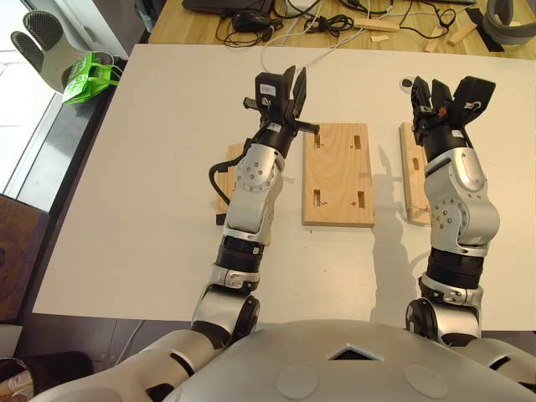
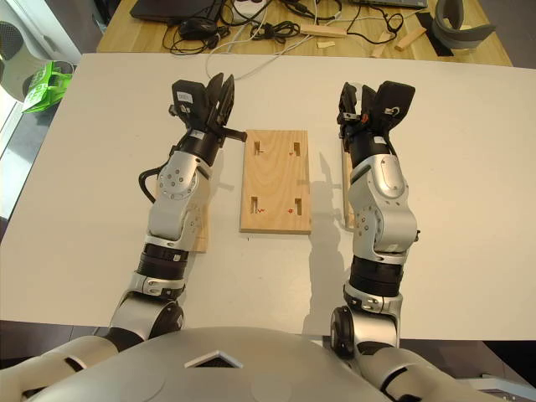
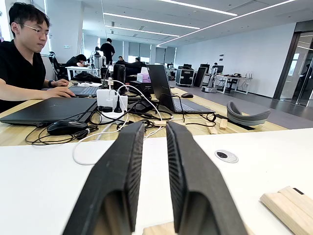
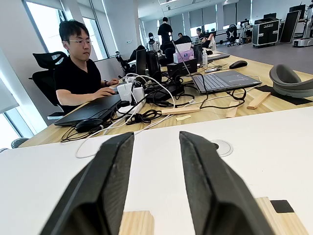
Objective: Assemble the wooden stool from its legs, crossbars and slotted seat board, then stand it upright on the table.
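Note:
The slotted seat board [image 1: 338,174] lies flat in the middle of the white table [image 1: 151,167], its four slots facing up. A long wooden leg piece [image 1: 409,172] lies along its right side, partly under my right forearm. Another wooden piece [image 2: 199,236] lies on the board's left, mostly hidden under my left arm. My left gripper [image 1: 294,85] hovers just beyond the board's far left corner, open by a narrow gap and holding nothing. My right gripper [image 1: 428,90] hangs over the far end of the right leg piece, open wider and also holding nothing.
A round cable grommet [image 1: 406,83] sits in the table just beyond my right gripper. Behind the table's far edge stands a wooden desk [image 1: 193,25] with laptops, a mouse, cables and loose wood scraps [image 1: 374,25]. A green bag [image 1: 88,75] hangs off the left side.

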`<state>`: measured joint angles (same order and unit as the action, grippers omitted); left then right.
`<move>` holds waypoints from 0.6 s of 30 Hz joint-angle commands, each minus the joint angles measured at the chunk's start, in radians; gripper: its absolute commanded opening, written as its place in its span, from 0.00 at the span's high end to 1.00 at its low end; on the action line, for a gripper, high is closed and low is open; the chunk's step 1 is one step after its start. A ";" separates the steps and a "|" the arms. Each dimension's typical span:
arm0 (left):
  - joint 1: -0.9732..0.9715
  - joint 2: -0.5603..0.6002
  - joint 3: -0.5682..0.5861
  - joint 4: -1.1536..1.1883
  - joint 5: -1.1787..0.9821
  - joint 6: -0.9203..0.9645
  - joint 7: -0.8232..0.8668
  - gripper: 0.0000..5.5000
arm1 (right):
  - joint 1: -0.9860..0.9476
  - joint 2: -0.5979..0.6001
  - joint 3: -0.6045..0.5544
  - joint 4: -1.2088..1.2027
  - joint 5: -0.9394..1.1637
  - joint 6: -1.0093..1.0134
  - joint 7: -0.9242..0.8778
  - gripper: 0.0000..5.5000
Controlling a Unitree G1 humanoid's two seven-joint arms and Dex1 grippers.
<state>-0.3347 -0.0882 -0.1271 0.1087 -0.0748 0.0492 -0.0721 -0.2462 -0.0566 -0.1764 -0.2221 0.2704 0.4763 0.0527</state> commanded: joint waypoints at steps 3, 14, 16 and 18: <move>-0.014 -0.036 0.013 0.030 -0.027 0.007 0.005 0.85 | -0.030 -0.001 0.003 0.016 0.015 0.022 0.003 0.69; -0.004 -0.036 0.041 0.036 -0.095 0.028 -0.014 0.85 | -0.046 0.019 -0.019 0.022 0.046 0.017 -0.022 0.69; -0.007 -0.034 0.043 0.035 -0.094 0.027 -0.012 0.85 | -0.046 0.016 -0.015 0.021 0.045 0.018 -0.023 0.69; -0.011 -0.036 0.047 0.041 -0.094 0.023 -0.005 0.85 | -0.045 0.011 -0.013 0.026 0.044 0.017 -0.021 0.69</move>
<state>-0.3482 -0.0948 -0.0803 0.1568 -0.1667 0.0634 -0.0835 -0.2831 -0.0440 -0.1948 -0.1958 0.3095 0.4844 0.0315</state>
